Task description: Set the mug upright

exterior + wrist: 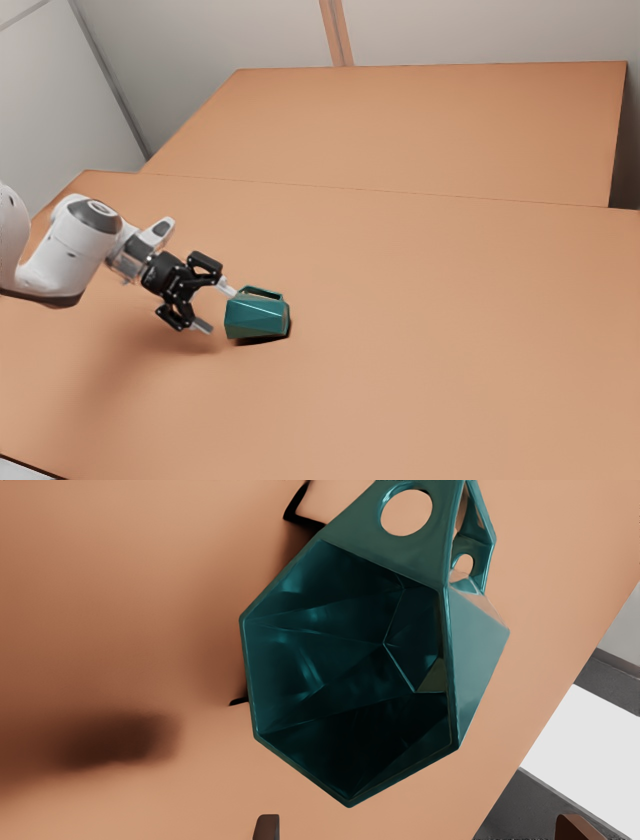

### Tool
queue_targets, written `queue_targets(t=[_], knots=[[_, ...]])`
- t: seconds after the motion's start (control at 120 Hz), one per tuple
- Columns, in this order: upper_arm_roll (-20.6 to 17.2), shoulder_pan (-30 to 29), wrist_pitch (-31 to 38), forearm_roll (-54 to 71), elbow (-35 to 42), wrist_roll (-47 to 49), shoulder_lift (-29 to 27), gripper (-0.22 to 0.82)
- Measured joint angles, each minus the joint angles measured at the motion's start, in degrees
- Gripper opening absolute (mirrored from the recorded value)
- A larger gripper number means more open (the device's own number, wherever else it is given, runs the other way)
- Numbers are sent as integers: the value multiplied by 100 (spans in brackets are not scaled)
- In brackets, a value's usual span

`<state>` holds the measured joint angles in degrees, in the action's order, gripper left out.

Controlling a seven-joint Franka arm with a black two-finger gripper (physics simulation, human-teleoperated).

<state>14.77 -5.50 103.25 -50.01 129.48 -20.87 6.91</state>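
Okay, the mug (257, 316) lies on its side on the tabletop (420, 380), mouth towards my spread fingers (203, 326). I judge this the approach; next I need to line up, grip its wall and tilt.

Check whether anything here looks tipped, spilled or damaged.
Yes: the mug is tipped over on the table, its mouth toward the open gripper, when it would normally stand on its base. I see no spill or crack; its sharp facets and round holes look like part of its design.
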Motion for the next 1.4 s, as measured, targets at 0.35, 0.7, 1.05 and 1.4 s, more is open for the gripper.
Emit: queue_targets(t=[0.35,0.7,1.05,1.4], knots=[[-9,122,77,-331,-180,-260,274,60],[-10,116,102,-288,-474,-443,470,60],[-88,318,121,-335,-803,-503,708,49],[-89,463,135,-309,-808,-425,557,-7]])
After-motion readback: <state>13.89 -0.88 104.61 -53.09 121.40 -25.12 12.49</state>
